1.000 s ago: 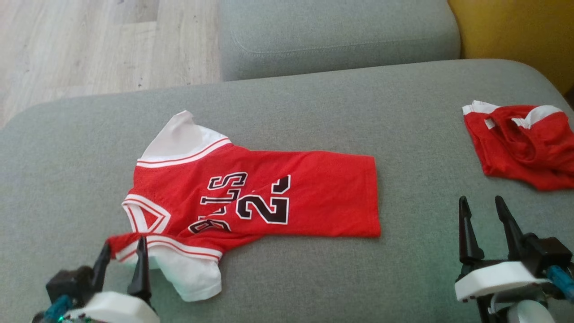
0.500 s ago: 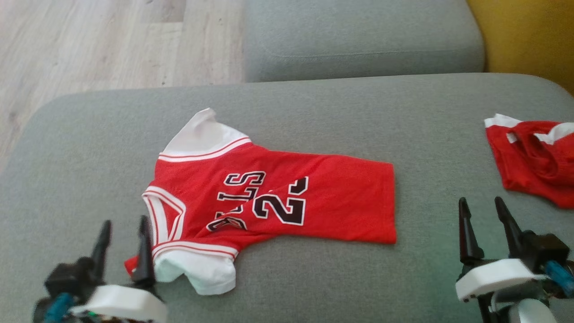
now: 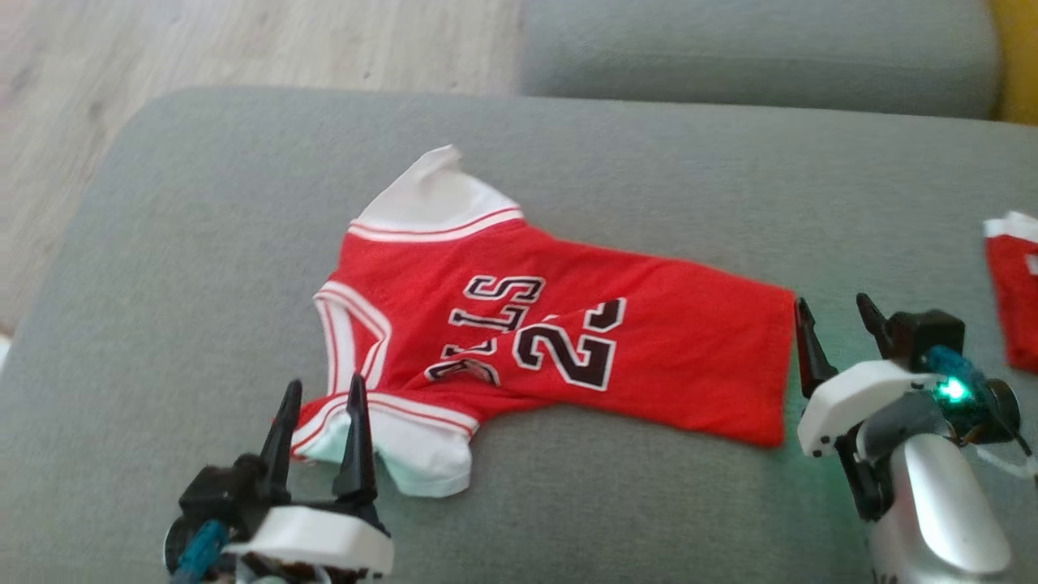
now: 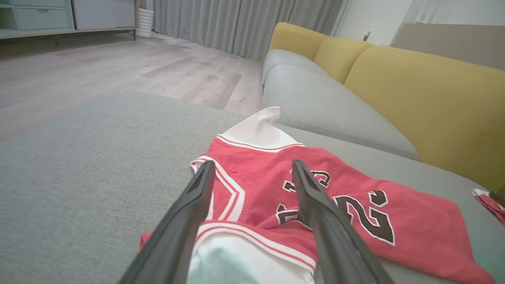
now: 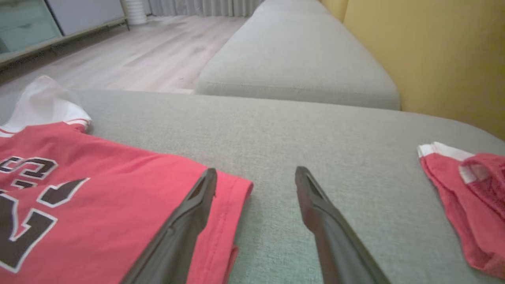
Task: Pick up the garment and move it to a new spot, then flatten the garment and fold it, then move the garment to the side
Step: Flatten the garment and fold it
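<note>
1. Left gripper point(image 3: 323, 383) point(image 4: 253, 163): nearest item, lower left of the head view. Two dark fingers spread apart, nothing between them. The tips sit at the near white sleeve point(image 3: 422, 458) of the garment. Contact with the cloth cannot be told.

2. Right gripper point(image 3: 833, 302) point(image 5: 256, 170): lower right, fingers likewise spread and empty. In its wrist view one finger lies over the corner of the hem point(image 5: 232, 189), the other over bare cushion. A green light glows on the wrist.

3. Garment point(image 3: 568, 324) point(image 4: 260, 177) point(image 5: 98, 189): red jersey with white sleeves and a V-neck trimmed in white and red. It lies spread on the middle of the grey seat cushion point(image 3: 203, 243), neck toward the robot's left and hem toward its right. Black numerals outlined in white. The lettering is partly swallowed by a slanting crease across the chest. The far sleeve point(image 3: 434, 191) has its tip standing up.

4. Second red piece point(image 3: 1014, 292) point(image 5: 473, 197): crumpled, white-edged, on the same cushion. It lies well apart from the jersey, beyond the right gripper.

5. Further grey cushion point(image 3: 730, 49): behind the seat.

6. Yellow backrest point(image 4: 414, 98) point(image 5: 434, 51): along the sofa's far side.

7. Pale wood floor point(image 3: 243, 40): beyond the cushion edge.

8. Grey curtains point(image 4: 244, 19) and a low cabinet point(image 4: 39, 15): farthest back in the left wrist view
</note>
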Controlling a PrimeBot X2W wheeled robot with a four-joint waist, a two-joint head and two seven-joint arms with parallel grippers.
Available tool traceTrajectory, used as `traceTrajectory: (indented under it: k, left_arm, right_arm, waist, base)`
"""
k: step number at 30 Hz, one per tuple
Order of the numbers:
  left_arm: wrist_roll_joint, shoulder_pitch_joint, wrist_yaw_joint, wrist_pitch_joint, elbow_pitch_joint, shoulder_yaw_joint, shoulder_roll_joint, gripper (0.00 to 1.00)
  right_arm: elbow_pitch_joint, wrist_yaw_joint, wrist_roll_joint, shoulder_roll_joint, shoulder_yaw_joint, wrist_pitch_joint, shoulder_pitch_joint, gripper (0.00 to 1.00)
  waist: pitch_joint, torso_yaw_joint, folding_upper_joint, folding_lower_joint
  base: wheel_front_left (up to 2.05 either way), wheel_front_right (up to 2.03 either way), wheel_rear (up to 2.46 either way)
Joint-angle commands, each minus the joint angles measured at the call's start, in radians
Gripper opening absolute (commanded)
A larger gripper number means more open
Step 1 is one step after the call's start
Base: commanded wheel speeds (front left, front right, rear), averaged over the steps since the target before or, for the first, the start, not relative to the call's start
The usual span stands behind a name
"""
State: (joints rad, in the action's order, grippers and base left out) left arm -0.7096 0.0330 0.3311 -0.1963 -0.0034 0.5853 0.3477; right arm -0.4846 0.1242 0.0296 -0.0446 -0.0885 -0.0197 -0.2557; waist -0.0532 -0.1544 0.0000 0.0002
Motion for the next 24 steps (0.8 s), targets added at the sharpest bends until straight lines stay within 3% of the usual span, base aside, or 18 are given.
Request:
traceTrajectory:
  k: [1, 6, 12, 13, 14, 15, 16, 17, 24]
  left_arm:
    - [0.014, 0.059, -0.002, -0.015, -0.019, -0.032, 0.003, 1.00]
    - [0.017, 0.070, -0.007, -0.024, -0.006, -0.033, -0.005, 1.00]
    - [0.019, 0.077, -0.012, -0.032, 0.009, -0.034, -0.010, 1.00]
    - [0.019, 0.078, -0.012, -0.033, 0.011, -0.035, -0.011, 1.00]
    - [0.019, 0.078, -0.012, -0.034, 0.012, -0.035, -0.012, 1.00]
    - [0.019, 0.078, -0.012, -0.035, 0.014, -0.035, -0.012, 1.00]
    - [0.020, 0.079, -0.012, -0.035, 0.015, -0.035, -0.012, 1.00]
    - [0.020, 0.079, -0.012, -0.036, 0.017, -0.035, -0.013, 1.00]
    - [0.019, 0.071, -0.010, -0.036, 0.021, -0.036, -0.004, 1.00]
  right_arm:
    - [-0.006, 0.007, 0.013, -0.006, 0.008, -0.006, -0.056, 1.00]
    - [-0.108, 0.007, 0.018, -0.007, -0.012, -0.026, -0.098, 1.00]
    - [-0.226, 0.007, -0.052, -0.006, 0.013, -0.060, -0.149, 1.00]
    - [-0.236, 0.007, -0.064, -0.006, 0.022, -0.059, -0.157, 0.91]
    - [-0.243, 0.007, -0.074, -0.006, 0.033, -0.055, -0.164, 0.49]
    - [-0.250, 0.007, -0.085, -0.006, 0.045, -0.051, -0.171, 0.35]
    - [-0.255, 0.007, -0.098, -0.006, 0.056, -0.047, -0.176, 0.11]
    - [-0.261, 0.007, -0.114, -0.006, 0.067, -0.046, -0.181, 0.00]
    - [-0.250, 0.007, -0.165, -0.022, 0.156, 0.026, -0.206, 0.00]
  waist:
    - [-0.037, -0.041, 0.0000, -0.0002]
    - [-0.059, -0.071, 0.0000, -0.0002]
    - [-0.068, -0.086, 0.0000, -0.0002]
    - [-0.069, -0.086, 0.0000, -0.0002]
    - [-0.068, -0.085, 0.0000, -0.0002]
    - [-0.068, -0.084, 0.0000, -0.0002]
    - [-0.067, -0.082, 0.0000, -0.0002]
    - [-0.065, -0.080, 0.0000, -0.0002]
    - [-0.041, -0.055, 0.0000, -0.0002]
  base:
    - [0.00, 0.00, 0.00]
    - [0.00, 0.00, 0.00]
    - [0.00, 0.00, 0.00]
    - [0.00, 0.00, 0.00]
    - [0.00, 0.00, 0.00]
    - [0.00, 0.00, 0.00]
    - [0.00, 0.00, 0.00]
    - [0.00, 0.00, 0.00]
    - [0.00, 0.00, 0.00]
